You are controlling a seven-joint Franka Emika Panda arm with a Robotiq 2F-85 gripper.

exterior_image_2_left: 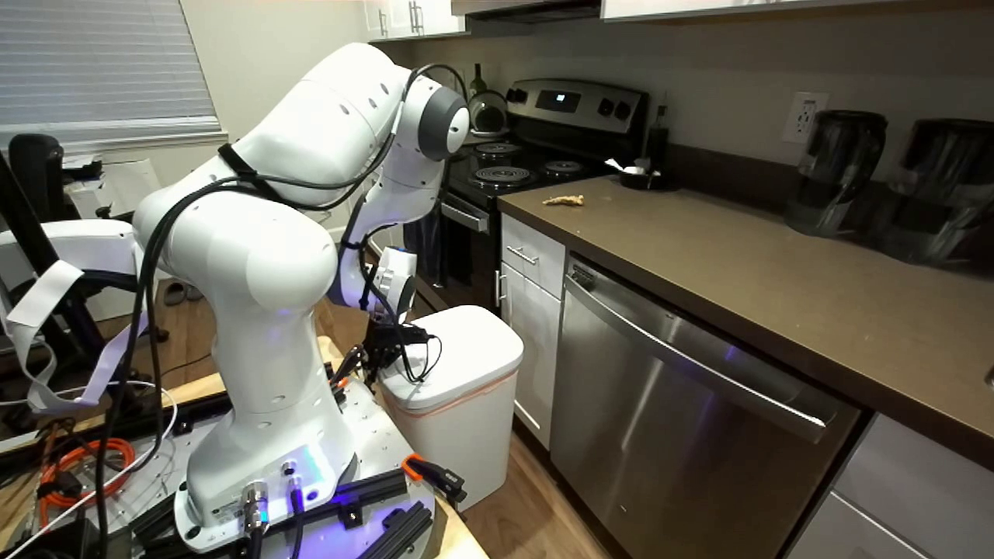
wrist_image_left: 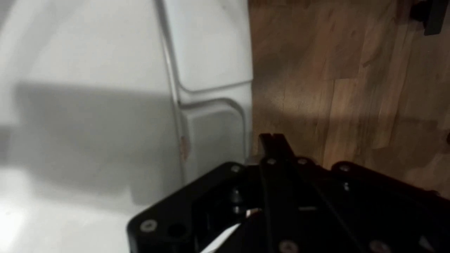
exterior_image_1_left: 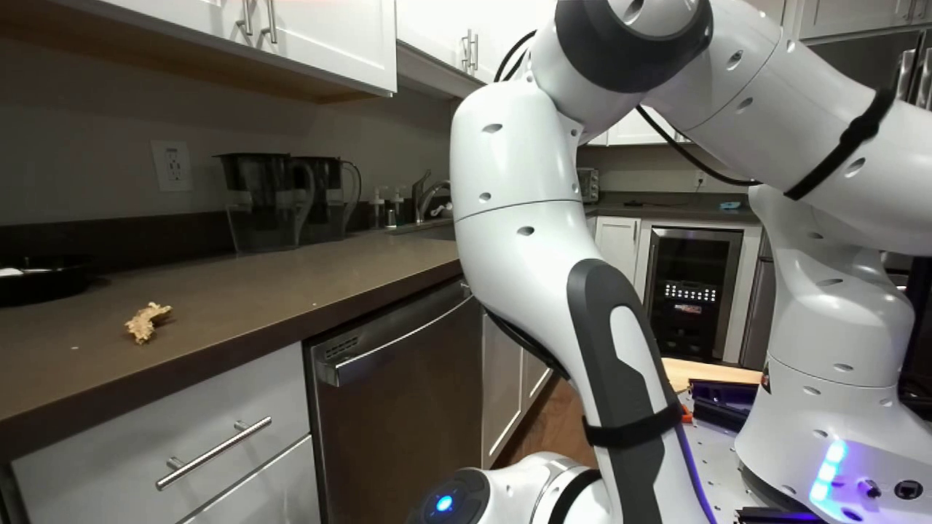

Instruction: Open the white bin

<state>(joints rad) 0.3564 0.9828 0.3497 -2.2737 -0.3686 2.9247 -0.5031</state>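
The white bin [exterior_image_2_left: 458,435] stands on the floor between the robot's table and the cabinets, its lid [exterior_image_2_left: 474,341] down. In the wrist view the lid [wrist_image_left: 98,52] fills the left side. A raised rectangular tab [wrist_image_left: 216,133] sits at its edge. My gripper [wrist_image_left: 271,136] is shut with its fingertips together and nothing between them. The tips are just beyond the bin's edge, beside the tab, over the floor; whether they touch the bin I cannot tell. In an exterior view the gripper [exterior_image_2_left: 371,380] points down at the table side of the bin. Another exterior view shows neither bin nor gripper.
The robot's table [exterior_image_2_left: 373,435] is close beside the bin, with a black clamp [exterior_image_2_left: 439,475] at its edge. Cabinets [exterior_image_2_left: 536,349] and a dishwasher [exterior_image_2_left: 660,411] stand on the bin's far side. A stove [exterior_image_2_left: 505,178] is behind. Cables hang by the wrist.
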